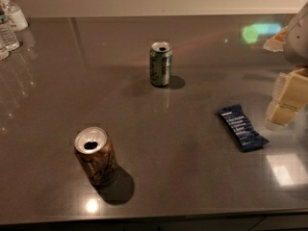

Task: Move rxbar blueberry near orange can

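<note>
1. The rxbar blueberry [242, 127] lies flat on the table [192, 186], right of centre. Its printed face is up and its length runs diagonally from upper left to lower right. Nothing grips it.
2. The gripper [281, 102] hangs at the right edge of the view, just beside the bar's right side, with no contact evident. The jaws stand wide open. Judgement: it is stationed there to descend on the wrapper, so the pick-up is not yet made.
3. The orange can [95, 155] stands near the front left of the table, well apart from the bar. Its mouth is open, and what it contains cannot be seen. Judgement: the whole carry across the table remains to be done.
4. The green can [160, 64] stands upright toward the back, near the middle, apart from both task items. It too is opened, with its contents not visible. Judgement: a straight path from the bar to the orange can passes in front of it, so the risk of a knock looks low.
5. Clear bottles [9, 25] are grouped at the back left corner, one with a pump top. Their fill level cannot be told.
6. A pale packet [275, 41] lies at the back right. Its kind cannot be identified.
</note>
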`<action>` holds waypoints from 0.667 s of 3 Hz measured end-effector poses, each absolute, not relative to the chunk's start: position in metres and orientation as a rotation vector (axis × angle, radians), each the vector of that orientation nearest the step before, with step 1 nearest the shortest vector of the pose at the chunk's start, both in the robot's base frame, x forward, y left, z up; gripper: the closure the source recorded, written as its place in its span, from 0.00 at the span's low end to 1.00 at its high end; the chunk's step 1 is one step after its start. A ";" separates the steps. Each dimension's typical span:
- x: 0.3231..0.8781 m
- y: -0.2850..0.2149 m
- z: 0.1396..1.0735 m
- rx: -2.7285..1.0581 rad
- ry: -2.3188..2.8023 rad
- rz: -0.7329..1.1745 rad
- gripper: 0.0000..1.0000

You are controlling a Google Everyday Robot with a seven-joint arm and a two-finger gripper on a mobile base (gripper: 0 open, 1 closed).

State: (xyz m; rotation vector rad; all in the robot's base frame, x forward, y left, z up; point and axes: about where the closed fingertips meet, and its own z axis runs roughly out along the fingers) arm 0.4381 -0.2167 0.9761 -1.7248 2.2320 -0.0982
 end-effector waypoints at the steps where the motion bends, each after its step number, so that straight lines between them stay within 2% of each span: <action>1: 0.438 -0.217 0.976 -1.725 2.232 -0.098 0.00; 2: 0.447 -0.217 0.971 -1.686 2.291 -0.116 0.00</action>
